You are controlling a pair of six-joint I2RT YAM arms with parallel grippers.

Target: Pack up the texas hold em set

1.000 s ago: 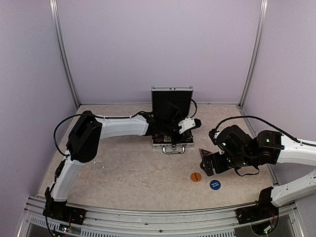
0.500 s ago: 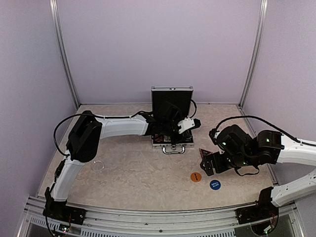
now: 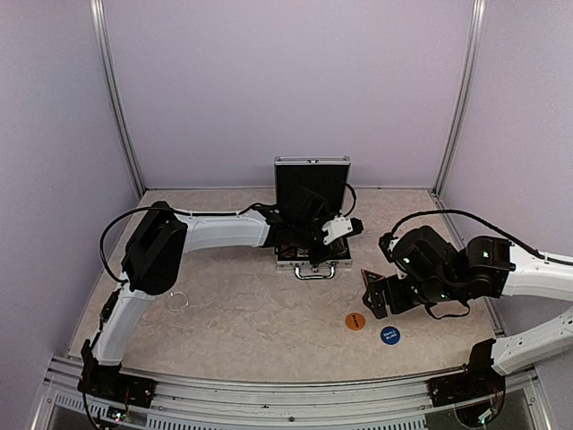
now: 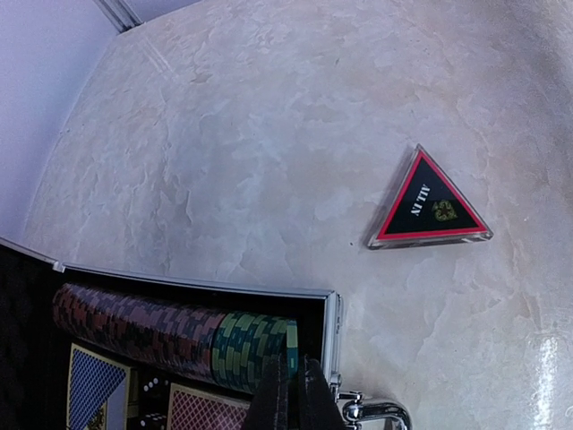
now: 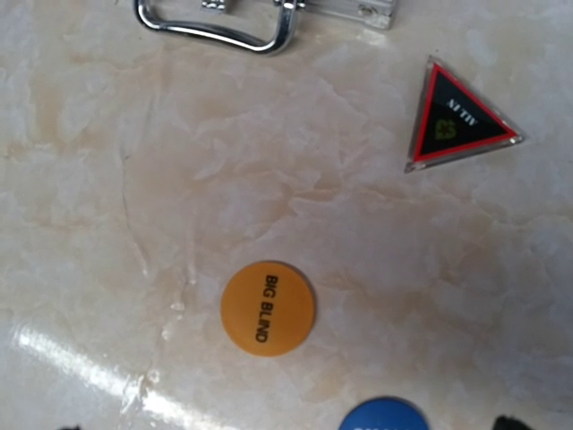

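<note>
Left gripper (image 4: pixel 292 383): hanging clenched shut over the briefcase (image 4: pixel 330 315) front rim, chips (image 4: pixel 179 330) and card decks (image 4: pixel 92 394) sitting just below it.
Right gripper (image 3: pixel 375 300): hovering with jaws spread wide, grasping nothing.
Orange disc (image 5: pixel 268 307): lying close under the right gripper, blue disc (image 5: pixel 383 417) just beside that.
Triangular marker (image 5: pixel 455 116): lying ahead of it, toward the briefcase.

the top camera looks down from behind over the whole marbled beige bench (image 3: pixel 251 313); both wrist cameras look closely down, sharing the black red-edged triangular marker (image 4: pixel 428 204).
</note>
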